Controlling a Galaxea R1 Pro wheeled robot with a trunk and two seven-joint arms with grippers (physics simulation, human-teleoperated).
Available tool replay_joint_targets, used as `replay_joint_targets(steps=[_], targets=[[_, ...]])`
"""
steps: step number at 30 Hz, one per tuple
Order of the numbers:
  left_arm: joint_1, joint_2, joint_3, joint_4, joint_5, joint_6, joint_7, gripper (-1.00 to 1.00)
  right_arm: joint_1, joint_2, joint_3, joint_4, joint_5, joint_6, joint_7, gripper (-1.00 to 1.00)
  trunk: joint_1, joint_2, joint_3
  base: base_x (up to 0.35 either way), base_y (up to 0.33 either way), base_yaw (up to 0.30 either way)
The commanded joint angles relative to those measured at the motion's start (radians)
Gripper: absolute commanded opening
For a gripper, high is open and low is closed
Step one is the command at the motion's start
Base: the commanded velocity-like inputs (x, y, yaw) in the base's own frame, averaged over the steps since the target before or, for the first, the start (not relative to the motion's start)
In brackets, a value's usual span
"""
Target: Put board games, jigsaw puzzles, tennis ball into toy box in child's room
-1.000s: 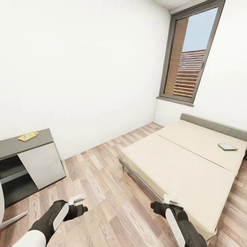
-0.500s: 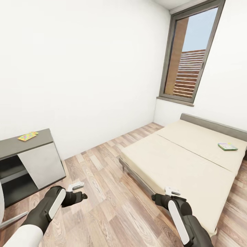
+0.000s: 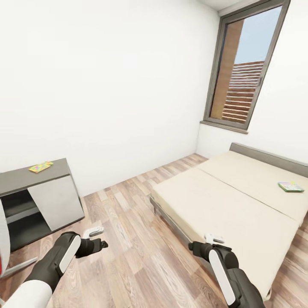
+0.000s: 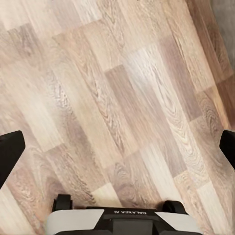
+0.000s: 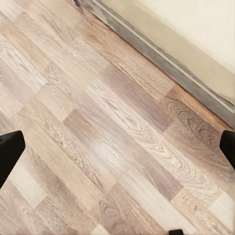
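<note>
Landmark = bed (image 3: pixel 231 201), cream top, grey frame, right half of head view.

Far left of bed: dark grey shelf unit (image 3: pixel 40 201) against white wall, w/ a jigsaw puzzle (image 3: pixel 41 167) flat on its top near the wall edge. A red-and-white chair (image 3: pixel 3 239) edge shows just left of the shelf.

Left gripper (image 3: pixel 95 231) hangs over wood floor (image 3: pixel 128 239), left of bed, well apart from it; wrist view: fingers (image 4: pixel 11 152) wide apart at both frame edges, nothing btwn them but planks.

Right gripper (image 3: pixel 215 238) sits at bed's near side, just off its edge; wrist view: fingers (image 5: pixel 10 149) spread wide, empty, floor below and the bed's frame rail close by.

On bed, far right side near the headboard (image 3: pixel 267 156): one board game (image 3: pixel 291 186), green-edged, lying flat, well apart from both grippers.

Behind bed: tall window (image 3: pixel 248 68) in the corner.
</note>
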Motion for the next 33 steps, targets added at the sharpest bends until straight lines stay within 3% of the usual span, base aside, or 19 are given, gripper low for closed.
replay_joint_targets(steps=[1,7,16,24,33], targets=[[0.0,0.0,-0.001,-0.001,0.002,0.001,0.0,1.0,-0.001,0.0,0.001,-0.001,-0.01,0.002,-0.01,1.0,0.001,-0.002,-0.002,0.0,-0.296,0.273],[0.0,0.0,-0.001,-0.001,0.001,-0.012,0.0,1.0,-0.001,0.0,0.014,0.0,-0.01,0.0,-0.009,1.0,0.001,-0.002,-0.002,0.0,-0.157,0.203],[0.0,0.0,-0.001,-0.001,0.0,-0.016,0.0,1.0,0.002,-0.001,0.049,-0.001,-0.01,-0.019,-0.01,1.0,0.001,-0.002,-0.002,0.0,-0.009,0.015],[0.001,-0.001,-0.001,-0.001,0.0,-0.016,0.001,1.0,0.003,0.0,0.051,-0.001,-0.01,-0.022,-0.01,1.0,0.001,-0.002,-0.002,0.0,-0.003,0.011],[0.001,-0.001,-0.002,-0.002,0.001,-0.016,0.001,1.0,0.003,0.001,0.054,-0.001,-0.01,-0.022,-0.011,1.0,0.001,-0.002,-0.002,0.0,-0.219,0.231]])
